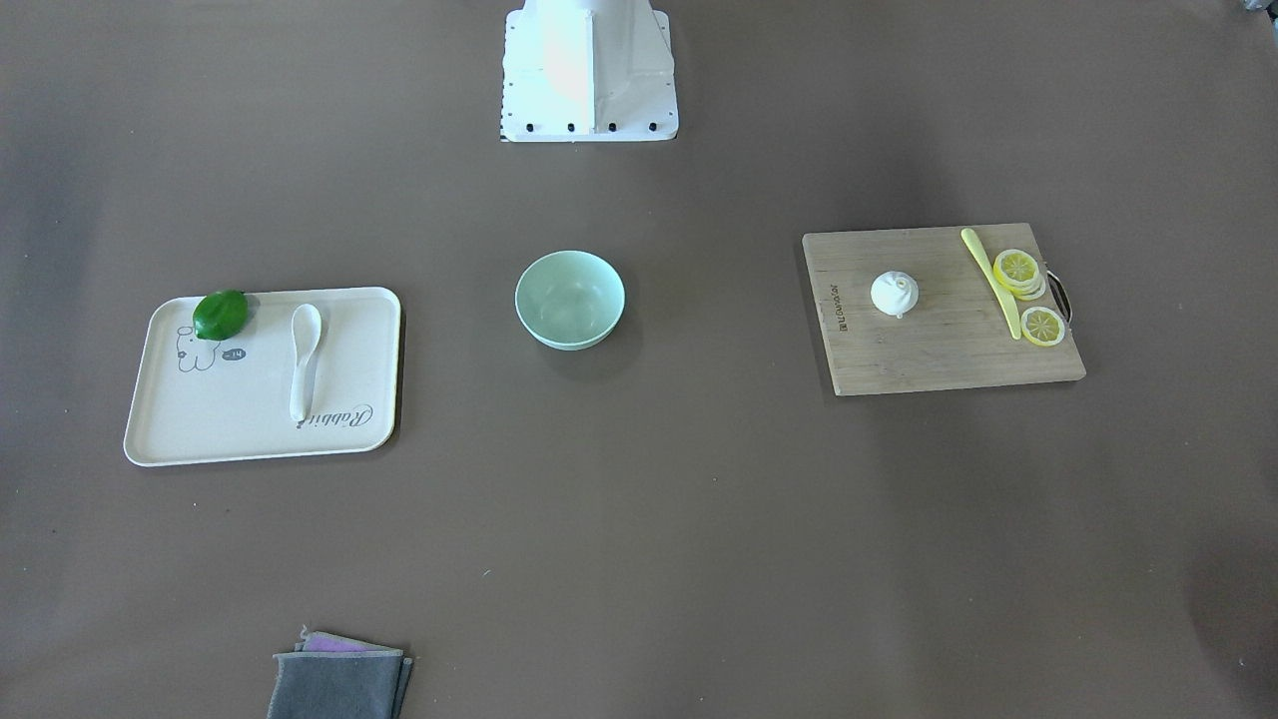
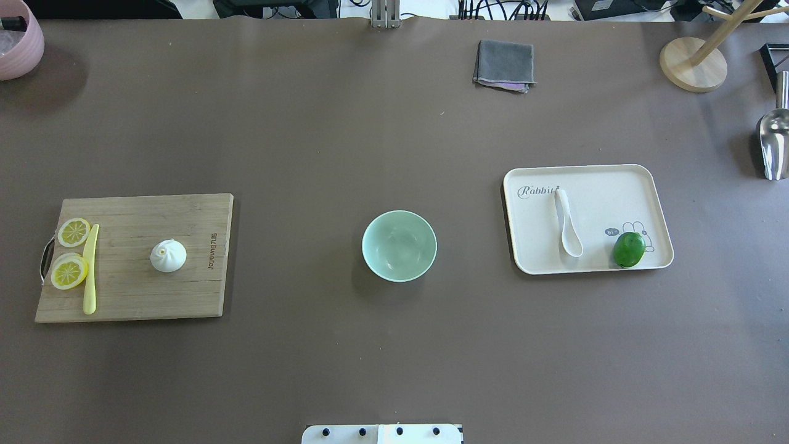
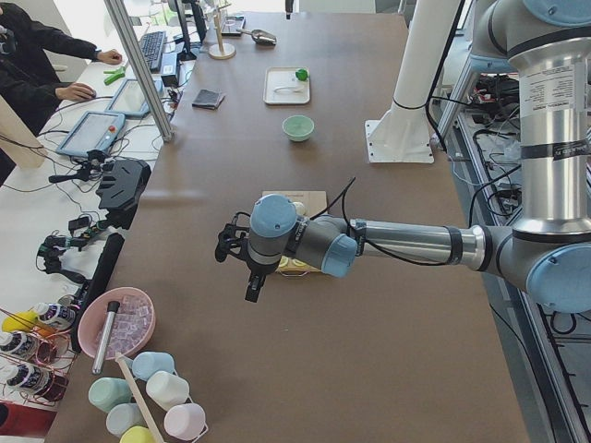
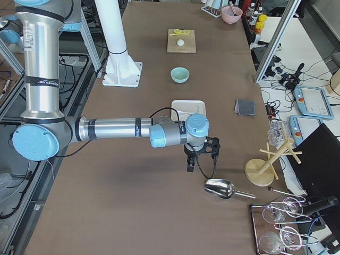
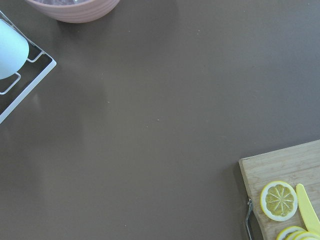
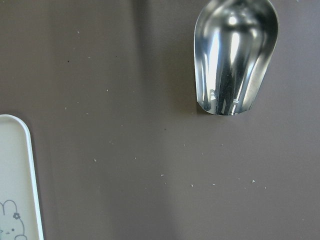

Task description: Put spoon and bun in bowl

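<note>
Both jaws' state untellable — spoon (image 2: 565,221), scoop toward robot base (image 2: 382,434), handle away.

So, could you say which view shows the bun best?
Overhead exterior: the bun sits unobstructed on the cutting board, twisted top visible. Front-facing shows it similarly; exterior right, tiny, far; exterior left, partly behind the left arm; wrist views miss it.

Both forearms stretch out level, the left claw (image 3: 250,288) and right claw (image 4: 190,166) hanging downward, their opening impossible to judge.
</note>
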